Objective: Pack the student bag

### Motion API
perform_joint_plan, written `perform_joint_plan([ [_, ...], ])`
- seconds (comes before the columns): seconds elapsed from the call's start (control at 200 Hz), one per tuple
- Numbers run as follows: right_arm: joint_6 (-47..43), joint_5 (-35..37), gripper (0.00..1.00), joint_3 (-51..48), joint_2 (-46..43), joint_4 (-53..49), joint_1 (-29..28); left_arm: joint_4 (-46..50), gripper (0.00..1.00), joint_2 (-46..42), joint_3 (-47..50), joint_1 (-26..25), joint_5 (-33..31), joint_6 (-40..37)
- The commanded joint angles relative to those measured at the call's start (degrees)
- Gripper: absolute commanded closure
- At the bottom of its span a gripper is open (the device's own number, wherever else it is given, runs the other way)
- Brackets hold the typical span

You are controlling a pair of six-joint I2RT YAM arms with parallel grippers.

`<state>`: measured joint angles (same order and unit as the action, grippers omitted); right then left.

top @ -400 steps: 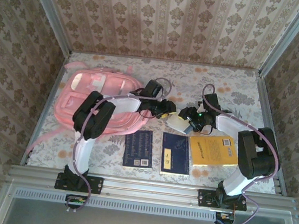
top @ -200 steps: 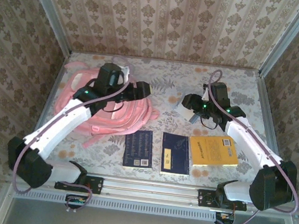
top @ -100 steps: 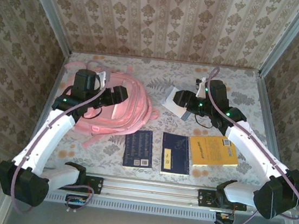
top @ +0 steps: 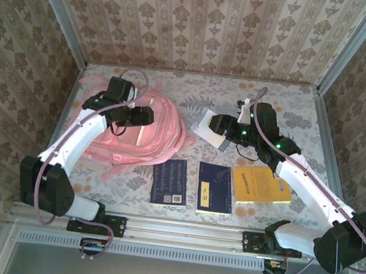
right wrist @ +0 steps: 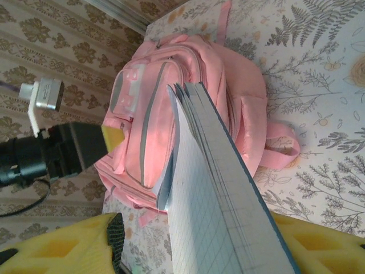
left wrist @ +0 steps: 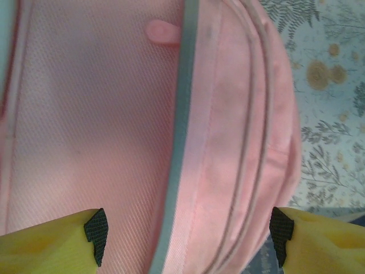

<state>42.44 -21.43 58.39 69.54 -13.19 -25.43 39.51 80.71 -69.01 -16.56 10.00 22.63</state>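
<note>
Student bag (top: 162,133) lies on the far-left part of the table (top: 286,109), front panel up and straps trailing toward the near-left edge. The right wrist view shows its zipped pockets (right wrist: 188,74). Left gripper (top: 147,116) hangs over the bag's right half, and its wrist view looks straight down on pink fabric and a grey zip line (left wrist: 114,114). Its fingers are spread wide with nothing between them, the black pads (left wrist: 96,228) sitting either side of the zip seam. Contact with the fabric cannot be judged. Likely purpose is to take hold of a flap or zip edge and keep the mouth open for loading. Whether any compartment is already unzipped cannot be told. Right gripper (top: 217,128) is in the middle of the table, just right of the bag, clenched on a notebook (top: 205,122) with grid pages and a blue cover. The notebook is held edge-on with its free end toward the bag (right wrist: 211,188), an orientation that would suit sliding it into a slot-like opening. Three items lie flat in a row along the near edge, apart from the bag: a dark book (top: 169,182), a blue book (top: 215,188) and a yellow book (top: 260,185). Judgement: packing is at an early stage, nothing visibly inside.
</note>
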Motion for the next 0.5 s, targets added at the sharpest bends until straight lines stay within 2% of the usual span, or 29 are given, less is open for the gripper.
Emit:
perform_joint_plan([
  [0.0,1.05,-2.16,1.0,-0.89,-1.82,3.21,-0.76,0.06,0.22,1.83,-2.09,1.65,1.01,-1.9],
  [0.085,1.32,-2.95,1.0,-1.38,-1.54,3.66,-0.94,-0.21,0.23,1.51,-2.07,2.05,4.0,-0.63],
  [0.155,1.8,-3.24,1.0,-1.8,-1.76,4.27,-0.96,-3.09,0.23,-2.14,-0.02,1.72,8.49,2.34],
  [0.215,2.57,-3.25,1.0,-2.01,-2.11,5.04,-0.94,-9.91,0.2,-7.3,4.58,1.63,14.71,8.23],
  [0.3,4.39,-3.51,1.0,-2.6,-2.77,7.25,-1.01,-22.4,0.17,-13.51,11.73,0.29,20.65,20.51],
  [0.38,6.61,-3.63,1.0,-2.97,-3.0,9.89,-1.02,-30.22,0.13,-16.06,15.14,-3.01,20.04,28.74],
  [0.495,10.78,-4.35,1.0,-3.16,-2.5,14.01,-1.05,-39.48,0.08,-14.52,17.85,-8.21,19.04,37.61],
])
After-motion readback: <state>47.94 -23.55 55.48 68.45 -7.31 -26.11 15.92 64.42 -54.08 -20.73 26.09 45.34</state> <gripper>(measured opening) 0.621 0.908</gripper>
